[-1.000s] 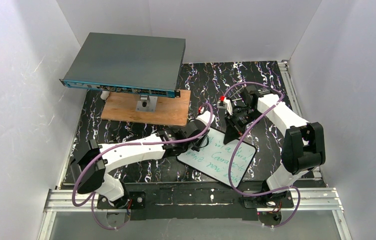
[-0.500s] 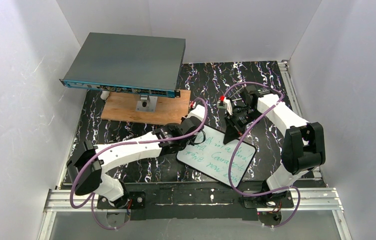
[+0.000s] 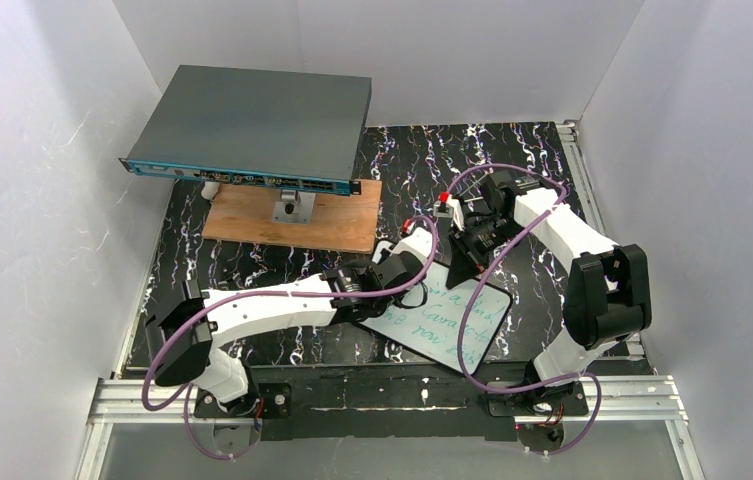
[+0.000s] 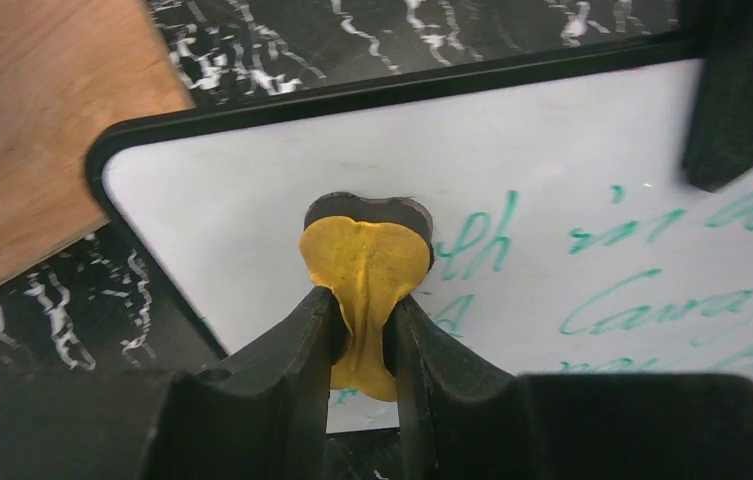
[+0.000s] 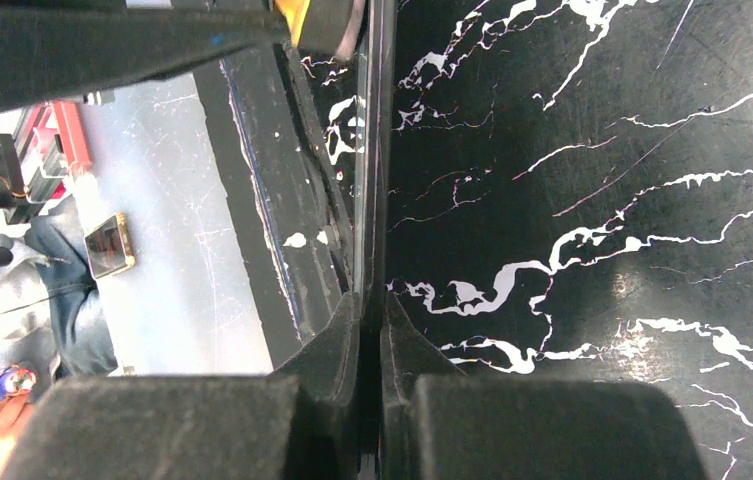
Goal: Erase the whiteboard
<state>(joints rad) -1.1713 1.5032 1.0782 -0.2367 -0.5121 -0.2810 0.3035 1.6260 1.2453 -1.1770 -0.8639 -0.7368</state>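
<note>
Left wrist view: the left pincer [image 4: 364, 308] is clamped tight on one yellow pad [image 4: 364, 262], whose dark-backed tip meets the face of the single whiteboard [image 4: 572, 130] straight ahead of the pincer, near a rounded corner. Green handwriting runs off to the pincer's right, and one wooden plank [image 4: 42, 130] lies to its left. In the right wrist view the right pincer [image 5: 372, 315] is squeezed onto the whiteboard's thin edge, seen edge-on ahead of it. From the top view the board lies between the two pincers, and one grey box [image 3: 252, 125] stands beyond the left pincer, above the plank. The surface [image 3: 252, 270] is black with white marbled streaks, closed in by white walls [image 3: 42, 200].
</note>
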